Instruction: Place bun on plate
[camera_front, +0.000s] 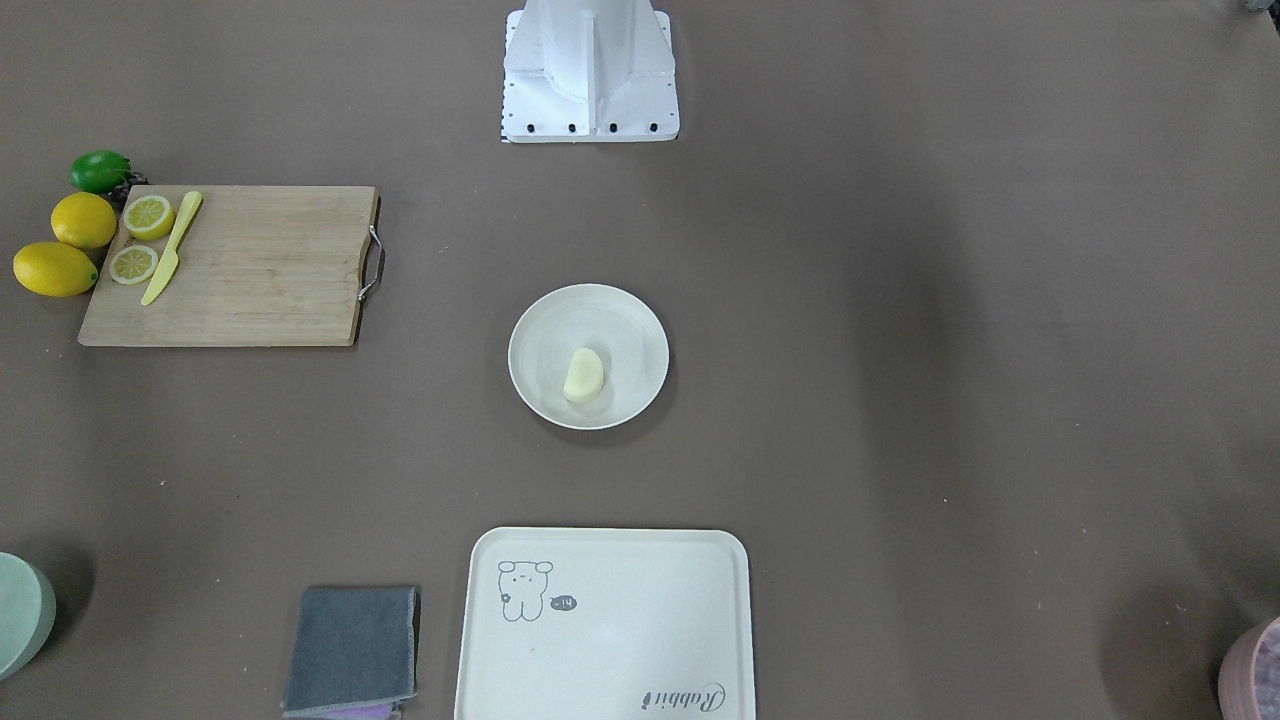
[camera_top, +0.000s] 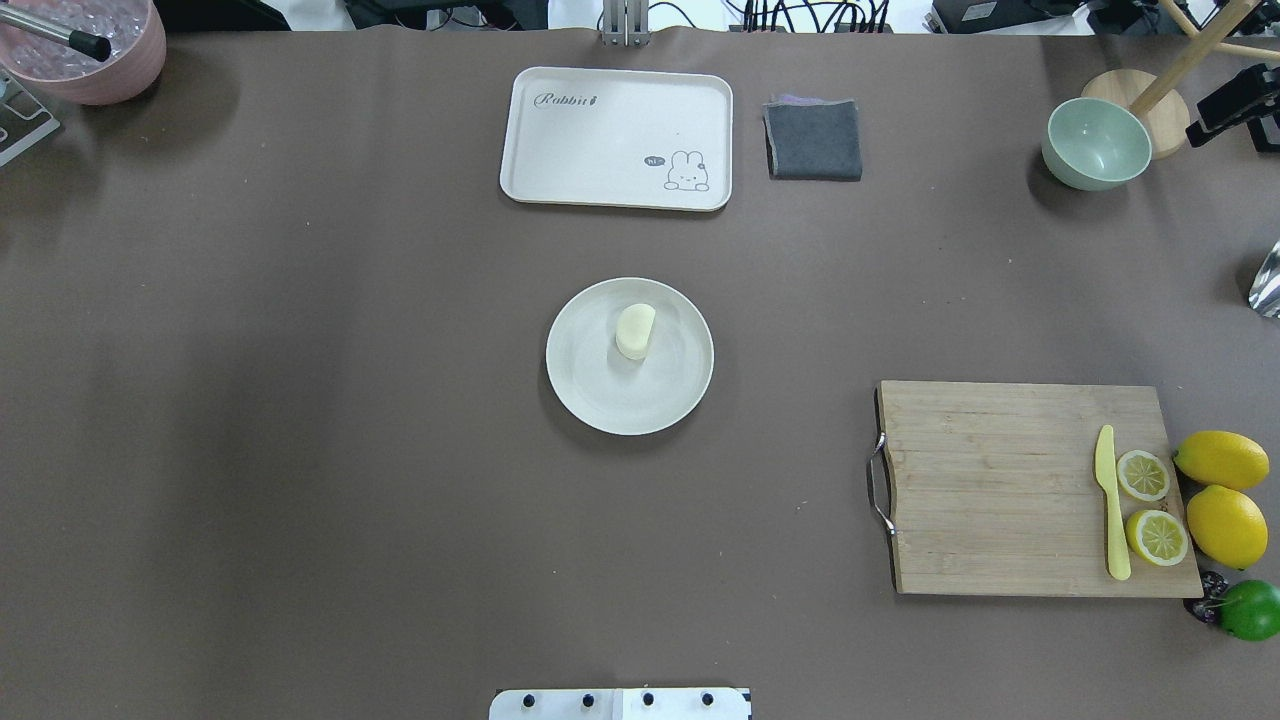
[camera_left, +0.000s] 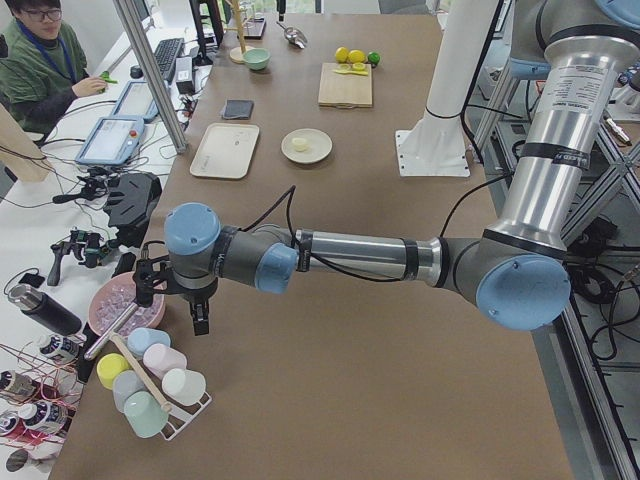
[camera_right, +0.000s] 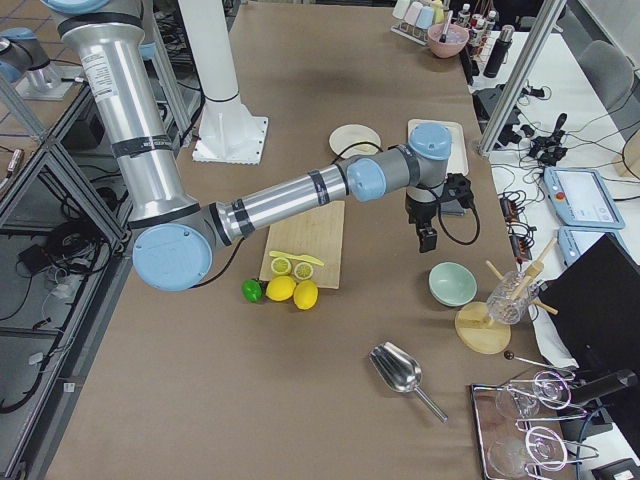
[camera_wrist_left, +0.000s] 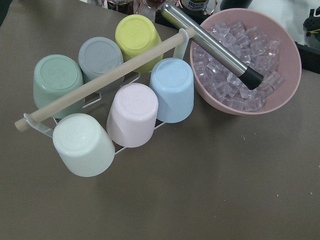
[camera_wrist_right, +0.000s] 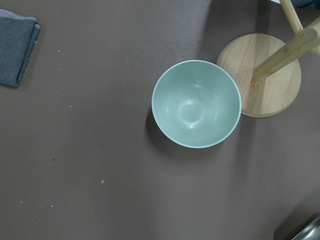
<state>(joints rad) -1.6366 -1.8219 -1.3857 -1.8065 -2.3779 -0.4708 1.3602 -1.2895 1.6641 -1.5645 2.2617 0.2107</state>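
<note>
On my right, a yellow knife (camera_top: 1112, 508) and two lemon halves (camera_top: 1142, 475) lie on the wooden cutting board (camera_top: 1000, 490); across from me, a grey cloth (camera_top: 814, 140) sits beside the cream tray (camera_top: 600, 140).

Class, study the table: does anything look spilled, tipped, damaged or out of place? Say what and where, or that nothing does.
Nothing stands out. The bun lies inside the plate, clear of its rim, and the plate sits flat. The knife and lemon halves lie tidily on the cutting board.
</note>
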